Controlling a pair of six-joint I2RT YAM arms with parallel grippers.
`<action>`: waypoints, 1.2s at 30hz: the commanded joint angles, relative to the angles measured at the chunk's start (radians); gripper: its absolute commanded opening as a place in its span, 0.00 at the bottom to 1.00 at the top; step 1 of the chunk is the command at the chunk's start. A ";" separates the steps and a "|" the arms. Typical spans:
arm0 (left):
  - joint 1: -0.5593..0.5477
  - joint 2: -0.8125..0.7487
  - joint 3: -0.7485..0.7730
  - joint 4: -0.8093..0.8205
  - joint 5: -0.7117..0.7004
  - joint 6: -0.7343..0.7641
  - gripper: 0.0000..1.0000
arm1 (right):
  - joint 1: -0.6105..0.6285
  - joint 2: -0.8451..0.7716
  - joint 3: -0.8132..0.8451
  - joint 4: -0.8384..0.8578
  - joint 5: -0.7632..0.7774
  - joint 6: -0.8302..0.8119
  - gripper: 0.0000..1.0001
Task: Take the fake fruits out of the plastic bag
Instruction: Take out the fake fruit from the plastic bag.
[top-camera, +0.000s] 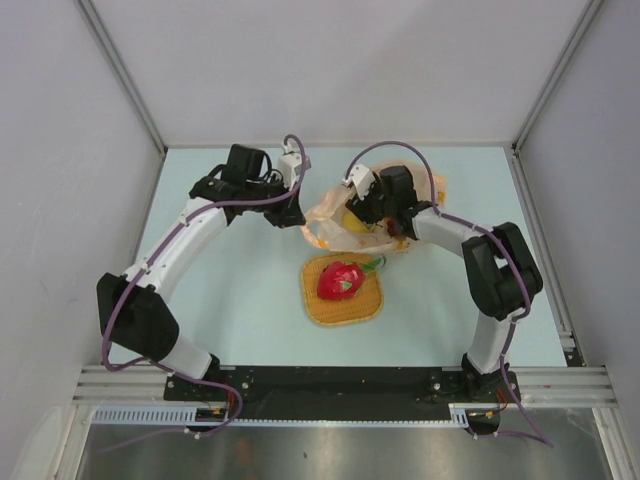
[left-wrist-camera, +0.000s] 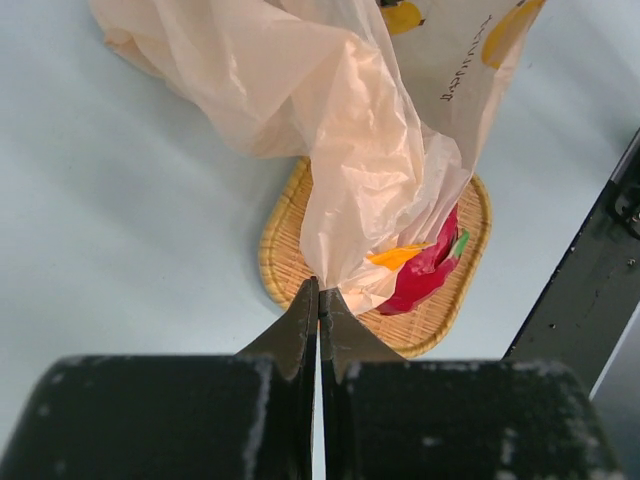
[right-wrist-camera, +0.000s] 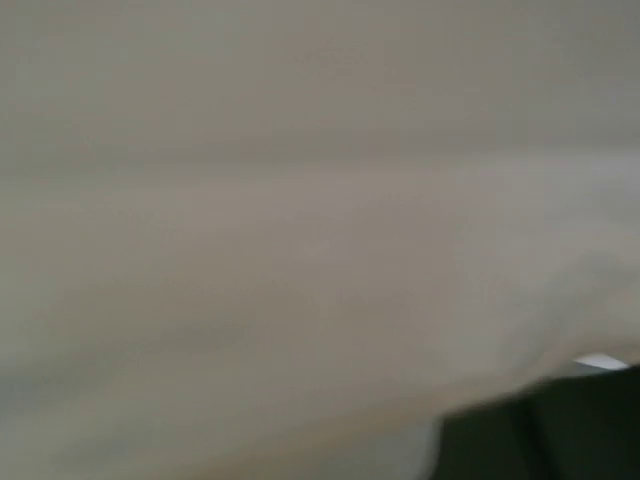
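— What does the left gripper (left-wrist-camera: 318, 300) have hold of?
— Its two black fingers are pressed fully together on a fold of the thin, crinkly, pale peach plastic bag (left-wrist-camera: 340, 140). The film spreads away from that pinch.
— And the right gripper (top-camera: 380, 222)?
— It reaches into the bag from the right side. Its own camera shows only blurred pale film, so I cannot tell whether it grips anything, but it stands more than half open.
— Where are the fruits?
— A red plastic fruit with green tips (top-camera: 340, 280) lies on the orange woven square tray (top-camera: 318, 308), outside the bag. A round yellow plastic fruit (top-camera: 358, 222) shows inside the bag, just beside the right gripper. The bag sits on the pale blue-green table (top-camera: 230, 290) at the tray's far edge.
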 joint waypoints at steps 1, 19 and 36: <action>0.002 -0.004 0.012 0.005 -0.011 0.034 0.00 | 0.009 0.076 0.096 0.020 0.006 0.021 0.71; 0.003 0.008 0.029 0.019 -0.004 0.029 0.00 | -0.008 0.182 0.239 -0.313 -0.192 0.036 0.84; 0.003 0.094 0.144 0.042 0.044 -0.008 0.00 | -0.063 -0.052 0.241 -0.367 -0.263 -0.005 0.48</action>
